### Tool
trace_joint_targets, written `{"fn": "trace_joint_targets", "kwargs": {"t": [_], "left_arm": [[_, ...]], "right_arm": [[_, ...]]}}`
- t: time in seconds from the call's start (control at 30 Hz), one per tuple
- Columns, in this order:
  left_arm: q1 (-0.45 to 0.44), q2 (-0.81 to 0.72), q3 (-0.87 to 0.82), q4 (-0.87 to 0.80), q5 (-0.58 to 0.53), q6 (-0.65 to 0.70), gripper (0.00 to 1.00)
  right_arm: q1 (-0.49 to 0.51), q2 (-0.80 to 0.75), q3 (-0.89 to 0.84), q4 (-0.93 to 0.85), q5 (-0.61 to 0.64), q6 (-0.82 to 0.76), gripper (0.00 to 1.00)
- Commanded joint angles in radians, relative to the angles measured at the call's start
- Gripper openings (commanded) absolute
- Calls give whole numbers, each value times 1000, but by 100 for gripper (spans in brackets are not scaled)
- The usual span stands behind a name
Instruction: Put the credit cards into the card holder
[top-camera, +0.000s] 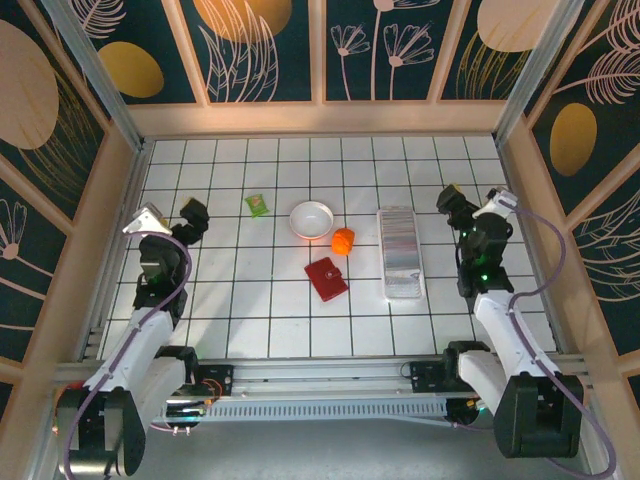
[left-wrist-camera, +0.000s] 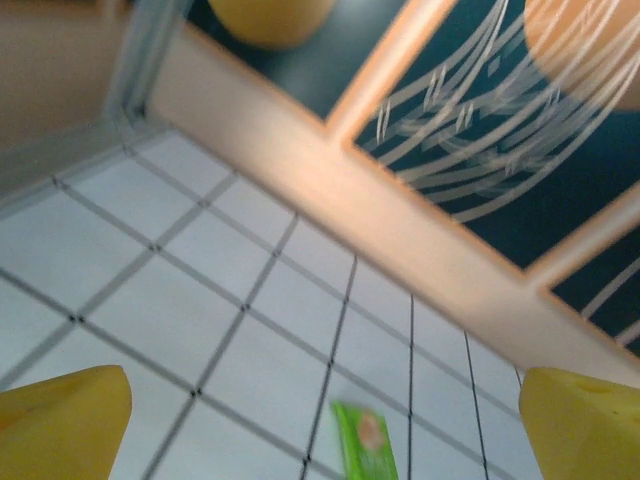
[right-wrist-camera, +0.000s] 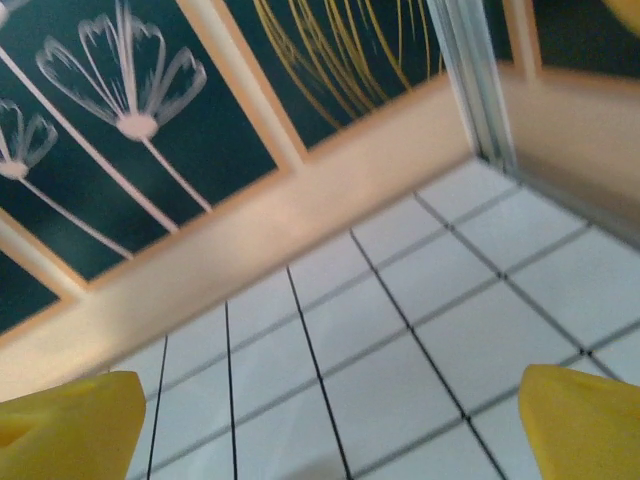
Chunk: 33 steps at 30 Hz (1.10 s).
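The card holder (top-camera: 326, 279), a dark red square wallet, lies folded shut on the white grid table near the middle. To its right the credit cards (top-camera: 398, 243) stand as a silvery ribbed row inside a clear oblong tray (top-camera: 404, 292). My left gripper (top-camera: 193, 215) hovers at the left side of the table, well away from the wallet. Its yellow fingers (left-wrist-camera: 62, 420) stand wide apart with nothing between them. Just right of the tray, my right gripper (top-camera: 450, 200) is open; its yellow fingertips (right-wrist-camera: 585, 425) frame bare tiles.
A white bowl (top-camera: 311, 219) and a small orange object (top-camera: 343, 240) sit just behind the wallet. A green packet (top-camera: 258, 204) lies left of the bowl, and the same green packet (left-wrist-camera: 365, 442) lies ahead of my left gripper (left-wrist-camera: 322, 405). Wooden walls close in the table.
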Motion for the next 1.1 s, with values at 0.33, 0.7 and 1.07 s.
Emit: {"fn": "trace_joint_targets", "kwargs": {"t": [0.33,0.7,1.07], "left_arm": [[-154,111,53,-262,347,-171,86],[-449,205,-40,-109,358,-326,48],[-632,361,-5,75,370,-398,51]], "right_arm": [[500,82,243,-550,-115,85,76],[850,367,201,-434,-22,245,20],[844,575,229,-339,-22,255,7]]}}
